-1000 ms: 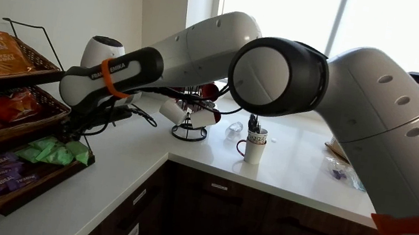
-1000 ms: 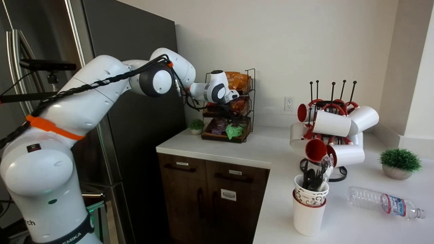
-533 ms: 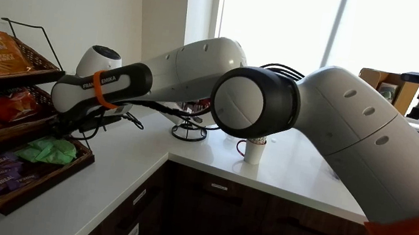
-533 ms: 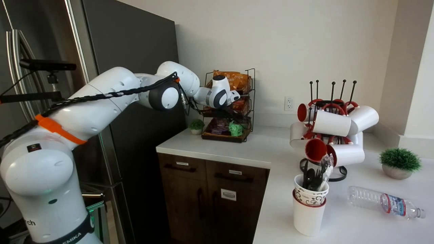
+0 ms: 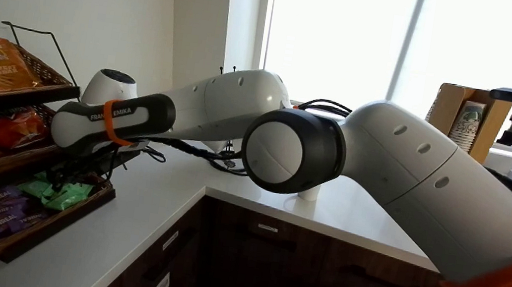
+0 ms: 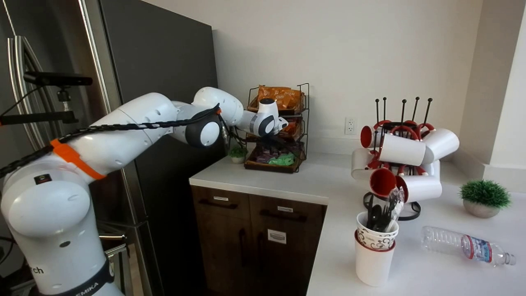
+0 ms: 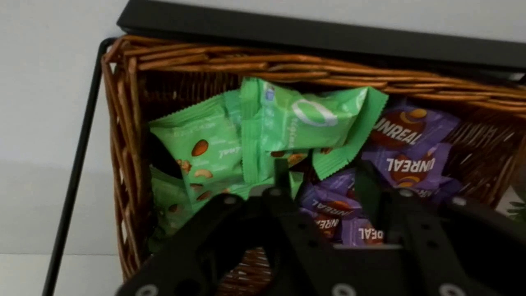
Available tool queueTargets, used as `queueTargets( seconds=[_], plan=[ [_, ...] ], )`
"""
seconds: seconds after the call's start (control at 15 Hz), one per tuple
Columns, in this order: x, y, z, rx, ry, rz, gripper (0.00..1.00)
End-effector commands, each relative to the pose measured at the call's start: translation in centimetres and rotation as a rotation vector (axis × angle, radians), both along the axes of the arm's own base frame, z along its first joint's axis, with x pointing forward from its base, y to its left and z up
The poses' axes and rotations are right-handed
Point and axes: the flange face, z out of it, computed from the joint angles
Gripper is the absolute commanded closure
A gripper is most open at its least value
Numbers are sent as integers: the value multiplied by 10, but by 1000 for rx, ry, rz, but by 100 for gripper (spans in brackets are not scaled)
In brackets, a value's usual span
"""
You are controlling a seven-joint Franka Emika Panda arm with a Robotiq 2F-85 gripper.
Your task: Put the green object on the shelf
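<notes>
The arm [image 6: 144, 107] was outstretched to a rack [image 6: 296, 112], its dark gripper [image 6: 281, 149] just above green packets [image 6: 282, 160] in the bottom basket [image 6: 267, 167]. On the counter [image 6: 333, 172], mugs [image 6: 402, 150] hung from a stand [image 6: 417, 210], cutlery [image 6: 382, 216] stood in cups [image 6: 375, 240] and a bottle [image 6: 478, 248] lay on its side.

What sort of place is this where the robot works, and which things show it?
Probably an office kitchen or break room: a tiered snack rack, several white mugs and what looks like a refrigerator.
</notes>
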Motion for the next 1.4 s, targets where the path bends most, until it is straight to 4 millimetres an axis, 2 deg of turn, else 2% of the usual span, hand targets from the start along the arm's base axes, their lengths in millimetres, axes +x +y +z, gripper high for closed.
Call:
queueTargets(
  seconds=[0.0,0.2,0.53,0.8,1.0,1.2,1.33],
  plan=[
    [-10,13,15,-84,74,42,22],
    [-22,18,31,-174,135,38,1],
    [-52,2,67,-261,292,-114,0],
    [-82,-4,105,-212,335,-301,0],
    [-104,-7,125,-159,349,-470,0],
    [-134,-17,133,-183,400,-623,0],
    [-156,-25,131,-197,431,-721,0]
  ],
)
